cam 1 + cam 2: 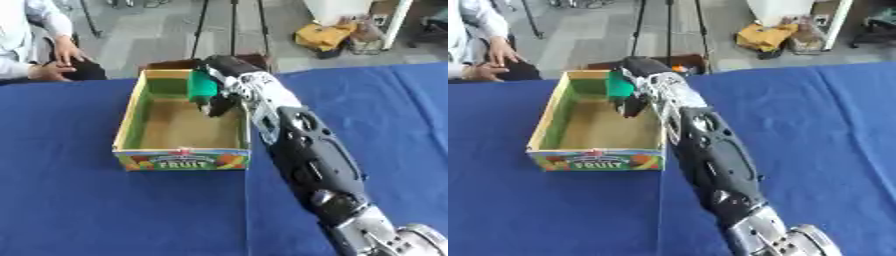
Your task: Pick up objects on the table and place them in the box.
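A cardboard fruit box [131,125] with green inner walls and a brown floor stands on the blue table, its front printed "FRUIT". My right arm reaches in from the lower right, and my right hand [223,82] hangs over the box's far right corner. Its fingers are curled round a green object [201,86], which is held above the box floor, inside the rim. The floor of the box that shows holds nothing else. My left hand shows in neither view.
The blue tablecloth [79,210] spreads all round the box. A person sits beyond the far left edge, hands resting near the table corner. Behind the table are tripod legs and yellow clutter on the floor.
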### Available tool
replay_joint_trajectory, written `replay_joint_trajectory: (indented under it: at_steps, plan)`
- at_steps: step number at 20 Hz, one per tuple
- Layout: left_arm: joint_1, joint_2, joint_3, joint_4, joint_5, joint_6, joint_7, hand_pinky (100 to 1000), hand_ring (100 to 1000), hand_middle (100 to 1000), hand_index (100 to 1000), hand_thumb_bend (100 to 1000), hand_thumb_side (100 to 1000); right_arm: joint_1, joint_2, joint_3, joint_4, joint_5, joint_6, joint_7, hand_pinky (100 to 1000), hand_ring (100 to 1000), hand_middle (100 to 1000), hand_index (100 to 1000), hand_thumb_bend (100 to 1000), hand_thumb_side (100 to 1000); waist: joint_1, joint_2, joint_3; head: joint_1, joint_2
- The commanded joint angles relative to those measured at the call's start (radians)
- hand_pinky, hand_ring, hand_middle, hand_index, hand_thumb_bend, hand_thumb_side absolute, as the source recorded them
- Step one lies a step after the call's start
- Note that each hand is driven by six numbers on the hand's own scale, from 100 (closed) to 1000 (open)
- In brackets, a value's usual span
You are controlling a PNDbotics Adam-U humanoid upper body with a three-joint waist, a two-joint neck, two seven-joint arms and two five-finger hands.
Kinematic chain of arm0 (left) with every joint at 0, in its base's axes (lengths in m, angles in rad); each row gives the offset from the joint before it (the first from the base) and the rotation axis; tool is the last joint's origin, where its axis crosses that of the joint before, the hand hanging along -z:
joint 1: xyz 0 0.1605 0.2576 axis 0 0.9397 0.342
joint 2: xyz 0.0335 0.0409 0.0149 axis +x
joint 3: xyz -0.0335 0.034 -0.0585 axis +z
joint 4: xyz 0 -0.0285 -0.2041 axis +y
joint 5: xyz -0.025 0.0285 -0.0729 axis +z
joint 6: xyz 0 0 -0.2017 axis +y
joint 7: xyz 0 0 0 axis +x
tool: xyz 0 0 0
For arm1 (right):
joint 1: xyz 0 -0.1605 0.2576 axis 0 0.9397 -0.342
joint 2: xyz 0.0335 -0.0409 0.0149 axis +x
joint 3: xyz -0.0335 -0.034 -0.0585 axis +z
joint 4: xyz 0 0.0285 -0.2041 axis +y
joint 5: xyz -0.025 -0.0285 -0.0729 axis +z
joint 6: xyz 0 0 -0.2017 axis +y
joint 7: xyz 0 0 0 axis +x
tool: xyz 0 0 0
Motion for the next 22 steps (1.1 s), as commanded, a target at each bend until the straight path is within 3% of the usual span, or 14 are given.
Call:
replay_joint_trajectory:
  at_steps: [1,8,22]
  plan:
    - [-0.015,0.011,-0.004,-0.016,0.001,-0.001,-0.002,744,903,903,985,100,1000,-0.025,-0.064,0.021,0.009,-0.033,-0.023,0.022,523,557,463,598,100,141,-0.001,-0.020,0.005,-0.005,-0.014]
    - [-0.017,0.011,-0.006,-0.016,0.003,-0.002,-0.004,744,903,902,985,100,1000,-0.034,-0.077,0.023,0.042,-0.019,-0.034,0.075,554,615,561,727,100,160,-0.006,-0.018,0.004,-0.013,-0.017]
    - [-0.020,0.010,-0.008,-0.016,0.006,-0.002,-0.008,743,902,900,984,100,1000,-0.048,-0.045,0.034,-0.011,-0.076,-0.050,0.057,561,593,533,708,100,196,-0.002,-0.021,-0.001,-0.049,-0.024]
